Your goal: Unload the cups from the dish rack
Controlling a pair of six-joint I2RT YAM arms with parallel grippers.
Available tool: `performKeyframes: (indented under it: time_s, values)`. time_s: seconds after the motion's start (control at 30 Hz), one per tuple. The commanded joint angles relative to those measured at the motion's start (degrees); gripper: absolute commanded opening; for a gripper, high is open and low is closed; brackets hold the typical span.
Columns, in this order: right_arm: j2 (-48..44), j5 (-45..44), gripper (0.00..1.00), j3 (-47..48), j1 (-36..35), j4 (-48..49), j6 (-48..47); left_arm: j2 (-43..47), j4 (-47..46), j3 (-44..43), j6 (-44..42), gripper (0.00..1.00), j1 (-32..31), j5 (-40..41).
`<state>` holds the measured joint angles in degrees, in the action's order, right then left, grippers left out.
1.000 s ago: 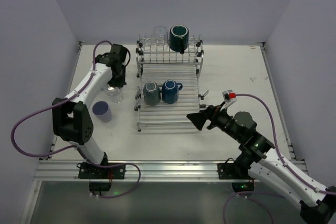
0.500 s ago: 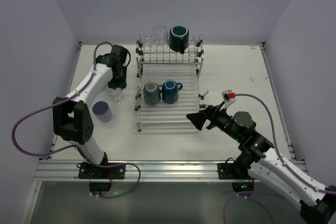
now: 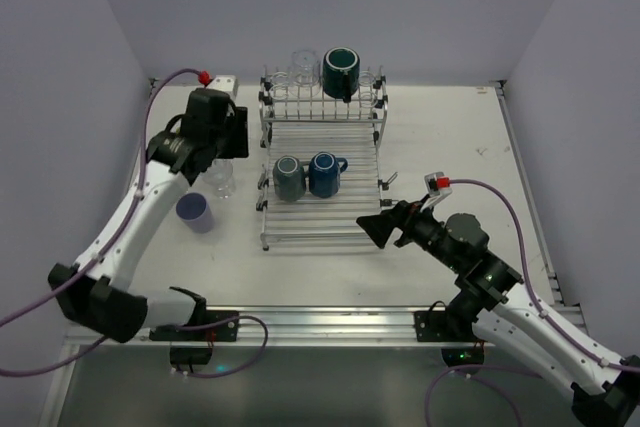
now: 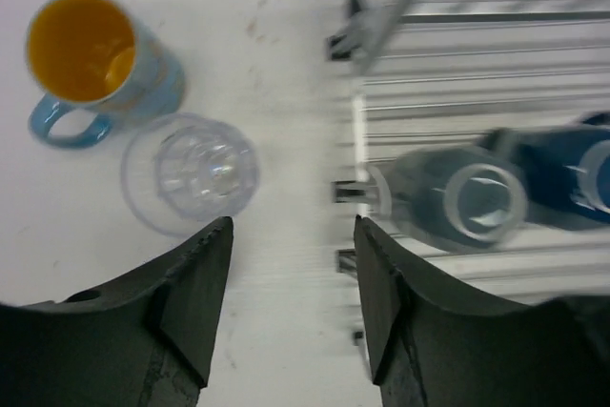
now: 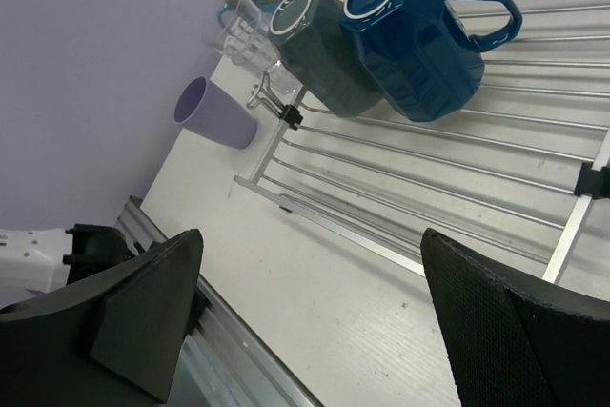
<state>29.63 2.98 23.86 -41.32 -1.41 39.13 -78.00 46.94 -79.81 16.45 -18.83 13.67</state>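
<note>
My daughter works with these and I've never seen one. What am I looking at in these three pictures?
Two robot arms are bolted at the near edge of a table. One picture looks down from above; the other two come from a camera on each wrist, so the dark shapes at the bottom are that arm's own claw. The left claw is open and empty, near a clear glass tumbler that stands on the table by a light blue mug and a purple cup. The right claw is open and empty too. The wire dish rack holds a dark blue mug, a grey-blue mug and a dark teal mug.
</note>
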Motion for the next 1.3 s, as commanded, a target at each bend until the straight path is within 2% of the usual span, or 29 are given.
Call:
performKeyframes:
  time_s: [0.0,0.1,0.23,0.33,0.4,0.43,0.5,0.6,0.7,0.9,1.27]
  values:
    - [-1.24,-2.63,0.99,1.01,-0.16,-1.31,-0.73,9.95,-10.97,5.09,-1.15,0.6,-9.45,-6.35]
    - [-2.12,-2.9,0.99,1.28,-0.08,-1.93,-0.9,13.48,-17.13,10.89,-2.99,0.67,-14.91,-12.96]
    - [-2.38,-3.94,0.99,1.98,-0.08,-2.98,-1.17,12.52,-23.54,15.38,-4.58,0.72,-22.89,-13.41]
    - [-2.56,-4.48,0.99,2.33,-0.16,-3.77,-1.17,8.49,-27.67,15.21,-6.59,0.74,-28.52,-9.2]
    - [-2.82,-4.65,0.99,2.25,-0.08,-3.69,-1.08,6.46,-29.7,14.86,-7.91,0.81,-30.21,-5.42]
    - [-2.91,-4.65,0.99,2.33,-0.16,-3.77,-0.99,4.71,-32.23,14.95,-8.79,0.84,-30.47,-4.28]
    - [-3.17,-4.83,0.99,2.33,-0.08,-3.86,-0.99,2.86,-34.71,15.04,-10.11,1.0,-30.48,-2.17]
    - [-3.61,-6.06,0.99,2.69,-0.08,-5.18,-0.73,-1.36,-36.13,13.63,-10.73,1.0,-30.21,2.05]
    - [-4.31,-6.5,0.99,2.51,-0.08,-5.27,-1.08,-4.0,-37.62,13.19,-11.0,1.0,-29.6,3.03]
    - [-4.23,-5.62,0.99,2.6,-0.08,-5.36,-1.34,-9.1,-38.5,11.7,-11.35,1.0,-25.56,-2.5]
    - [-3.96,-4.39,0.99,1.72,-0.08,-4.74,-1.08,-16.75,-38.06,8.36,-11.0,1.0,-21.78,-11.47]
